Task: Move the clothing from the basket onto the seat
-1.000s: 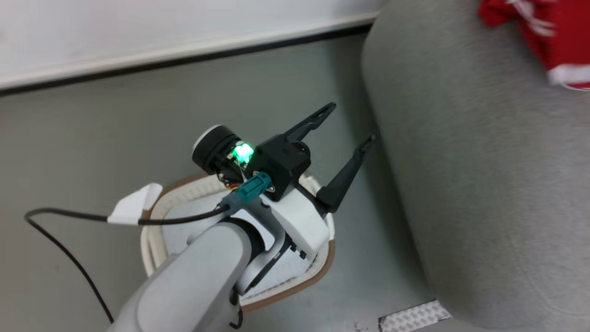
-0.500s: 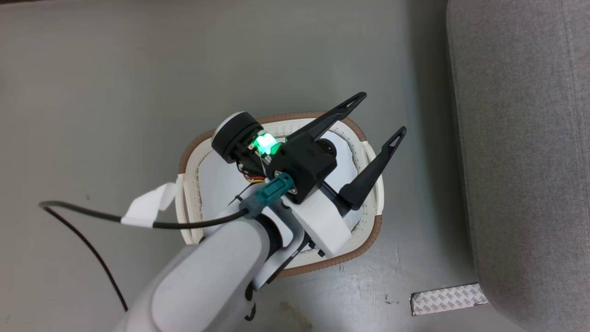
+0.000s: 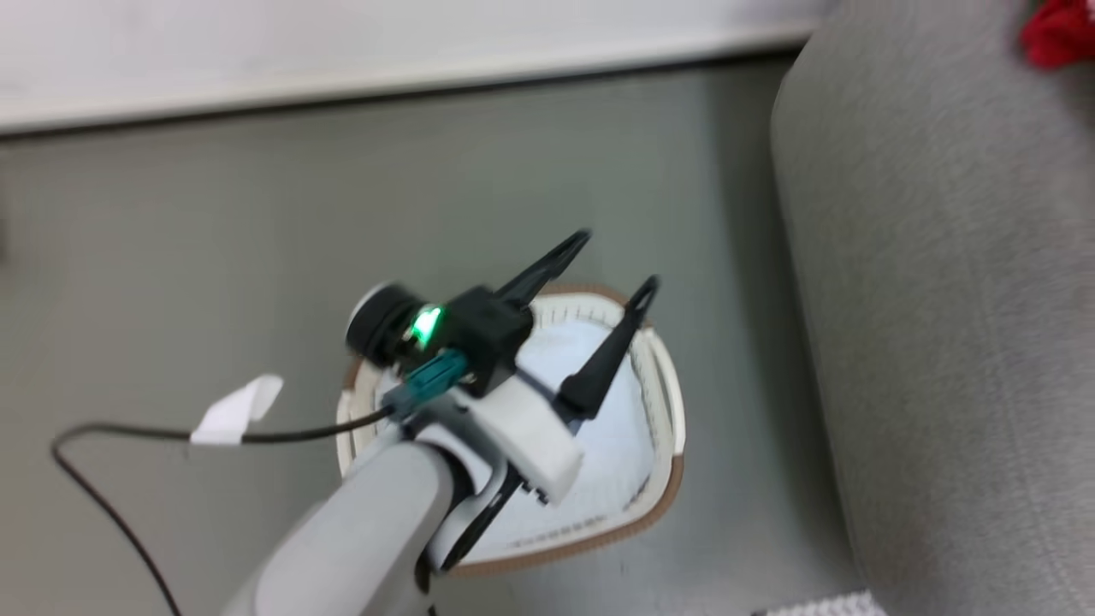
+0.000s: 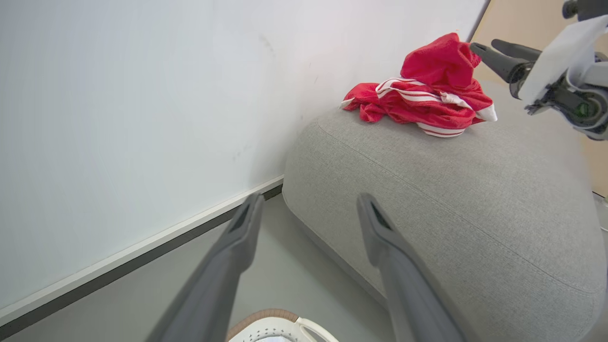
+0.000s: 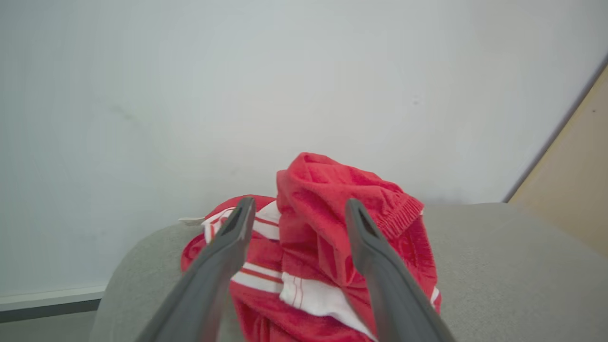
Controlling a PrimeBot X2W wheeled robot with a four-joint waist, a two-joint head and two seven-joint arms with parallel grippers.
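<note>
Open floor lies left of the basket, and only a narrow floor strip separates its right rim from the seat edge. The left hand hangs over the basket with its fingers spread and empty, pointing up-right. The right hand is also spread and released, by the clothing heaped on the seat's far end near the wall. The head view is blurred and cuts the clothing off at its top right corner.

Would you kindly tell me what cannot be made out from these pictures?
- Head view: the left end effector and its arm cover part of the basket, and motion blur smears the rest.
- Head view: the clothing is cut off by the top right corner.
- Left wrist view: the right end effector runs off the right edge.
- Right wrist view: the garment count is lost in the crumpled pile.
</note>
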